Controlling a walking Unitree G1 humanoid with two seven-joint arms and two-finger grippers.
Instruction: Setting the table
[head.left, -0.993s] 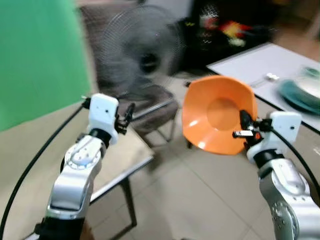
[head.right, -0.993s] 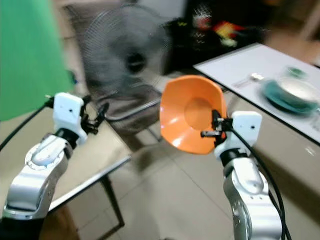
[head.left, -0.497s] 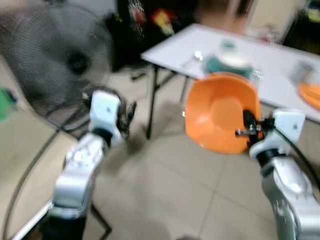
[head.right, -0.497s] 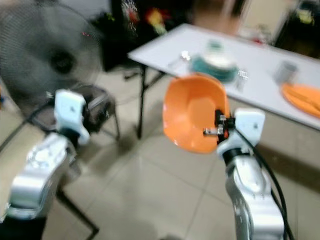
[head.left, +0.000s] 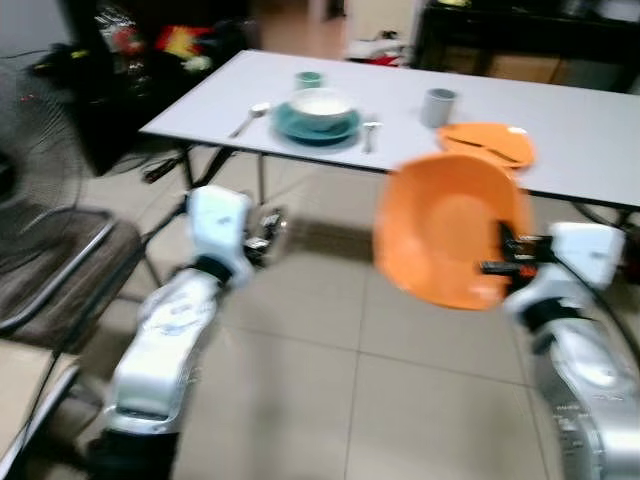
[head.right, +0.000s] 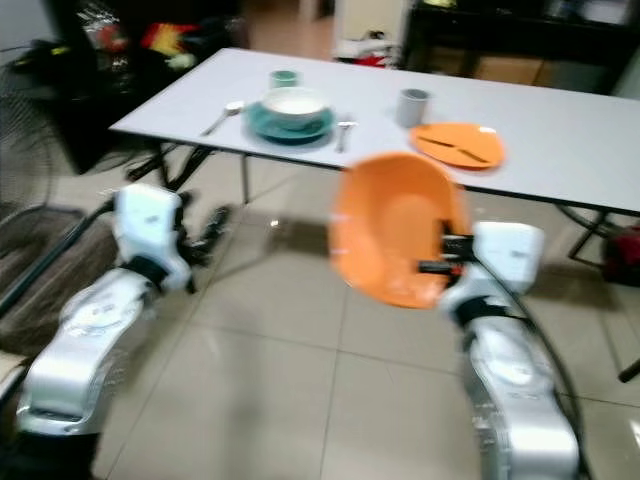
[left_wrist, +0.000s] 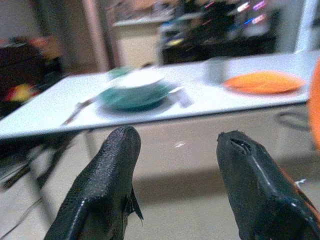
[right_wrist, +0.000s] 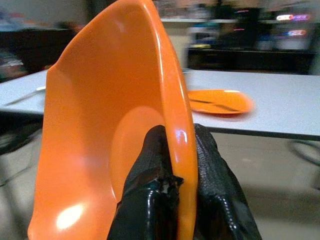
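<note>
An orange bowl (head.left: 450, 230) hangs on its side above the tiled floor, its rim pinched by my right gripper (head.left: 507, 254), which is shut on it; the right wrist view shows both fingers (right_wrist: 150, 170) clamped on the rim of the orange bowl (right_wrist: 100, 125). My left gripper (head.left: 268, 232) is held out empty at the left, its fingers (left_wrist: 107, 180) open. Ahead stands a white table (head.left: 590, 120) with a teal plate and white bowl (head.left: 320, 108), a spoon (head.left: 248, 115), a grey cup (head.left: 438, 105) and an orange plate (head.left: 487, 143).
A mesh chair (head.left: 50, 260) stands at the left beside a fan (head.left: 25, 140). Dark shelves with toys (head.left: 150, 60) lie behind the table's left end. Open tiled floor (head.left: 330, 340) stretches between me and the table.
The camera has swung right: the fan slid off to the left and the white table now lies straight ahead. Both arms hold the same pose, the bowl still gripped.
</note>
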